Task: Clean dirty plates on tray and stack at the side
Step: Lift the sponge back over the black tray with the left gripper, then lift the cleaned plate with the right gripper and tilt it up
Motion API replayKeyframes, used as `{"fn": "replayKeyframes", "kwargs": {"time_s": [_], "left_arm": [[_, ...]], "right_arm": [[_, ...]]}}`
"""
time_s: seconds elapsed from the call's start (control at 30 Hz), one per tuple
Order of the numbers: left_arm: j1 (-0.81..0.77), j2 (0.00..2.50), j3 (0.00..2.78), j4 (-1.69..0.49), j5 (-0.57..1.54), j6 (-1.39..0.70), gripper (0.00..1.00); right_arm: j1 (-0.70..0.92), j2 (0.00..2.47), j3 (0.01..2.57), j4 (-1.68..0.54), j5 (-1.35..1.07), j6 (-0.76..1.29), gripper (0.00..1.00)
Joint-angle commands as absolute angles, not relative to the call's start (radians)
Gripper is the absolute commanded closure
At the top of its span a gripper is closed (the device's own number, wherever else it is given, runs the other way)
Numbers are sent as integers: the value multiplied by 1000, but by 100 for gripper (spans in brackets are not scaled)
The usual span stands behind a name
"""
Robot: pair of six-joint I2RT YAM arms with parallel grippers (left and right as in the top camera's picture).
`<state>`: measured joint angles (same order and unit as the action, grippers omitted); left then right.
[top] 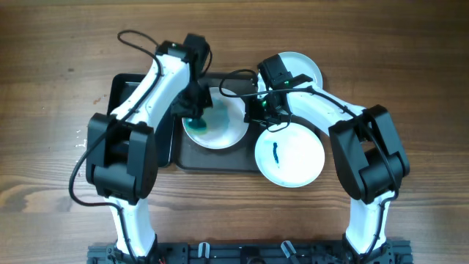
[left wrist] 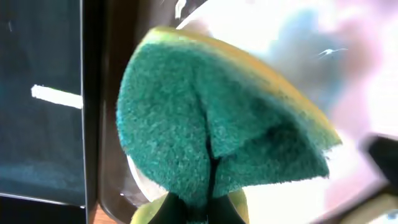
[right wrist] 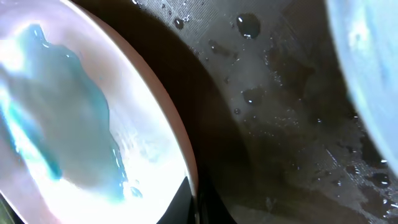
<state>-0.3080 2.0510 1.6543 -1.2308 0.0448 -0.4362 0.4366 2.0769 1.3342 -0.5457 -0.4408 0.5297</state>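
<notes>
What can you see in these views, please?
middle plate: one, white, teal-smeared, on the tray.
front plate: one, white, blue streak, at tray's front right corner.
back plate: one, white, far side, partly under right arm.
tray: one, dark grey-brown, table centre.
black tray: one, black, far left, partly under left arm.
sponge: one, green-yellow, on the middle plate.
table: one, brown wood, underneath.
left tool: one, black, shut on sponge.
right tool: one, black, shut on middle plate's rim.

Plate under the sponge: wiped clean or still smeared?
Still smeared. Overhead, teal film covers part of the plate beside the sponge; the right wrist view shows blue liquid spread across it.
</notes>
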Motion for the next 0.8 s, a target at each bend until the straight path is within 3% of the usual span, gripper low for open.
{"fn": "replayKeyframes", "kwargs": {"time_s": [0.0,0.33,0.53,0.77], "left_arm": [[-279,2030,1774,-1256,104,-376,96],[-65,1996,1810,-1291,88,-374,96],[59,1996,1810,-1292,85,-374,96],[95,1997,1810,-1291,85,-374,96]], "right_arm": [[430,2089,1333,-549,-422,524,96],[443,2056,1339,-534,-427,445,96],[515,1923,1339,-567,-111,436,96],[634,1776,1339,-616,289,389,96]]}}
